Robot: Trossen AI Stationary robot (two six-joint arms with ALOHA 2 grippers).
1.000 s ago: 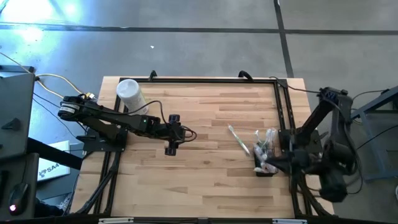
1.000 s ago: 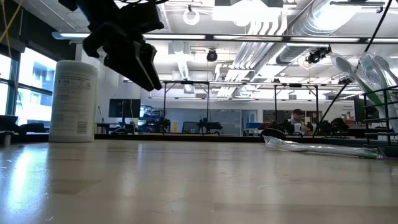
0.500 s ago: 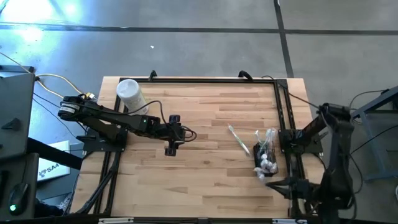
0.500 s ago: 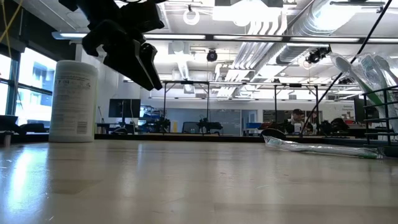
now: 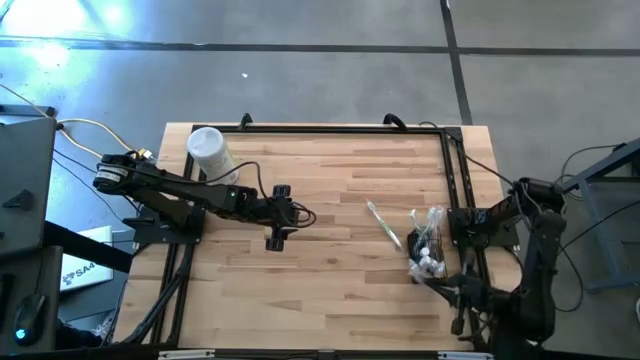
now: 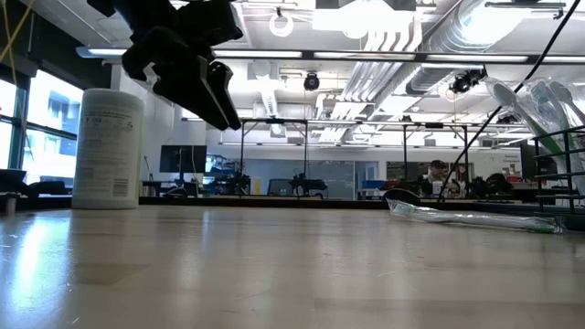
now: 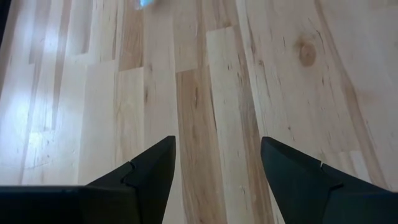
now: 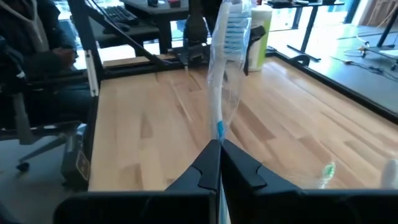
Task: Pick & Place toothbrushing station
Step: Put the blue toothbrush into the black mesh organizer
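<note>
We see the right gripper (image 8: 219,163) clenched on a wrapped toothbrush (image 8: 225,68), which stands up between its 2 dark fingers (image 8: 245,168) with the blue-and-white bristle head at the far end, inside a clear sleeve. From above, the right arm (image 5: 535,250) sits at the table's right edge, its gripper low near the front-right corner, just beside the black mesh holder (image 5: 424,268). The holder stands on the wooden table (image 5: 330,290) near the right rail, with several wrapped toothbrushes (image 5: 431,228) sticking out of it. We can't tell from above whether the held brush touches the holder. 1 more wrapped toothbrush (image 5: 383,224) lies flat on the table, just left of the holder and apart from it; in the low view it shows as a clear sleeve (image 6: 475,217) lying along the tabletop, with the holder's brush heads (image 6: 535,99) rising at the far right. The left gripper (image 5: 277,234) hangs over the table's left-centre area, well apart from the holder, its fingers (image 7: 149,171) spread wide with only bare wood between them, nothing grasped. In the low view it hovers clear above the surface (image 6: 192,78). A white cylindrical wipes canister (image 5: 210,152) stands upright near the back-left corner, behind the left arm. People sit in the room beyond the table.
</note>
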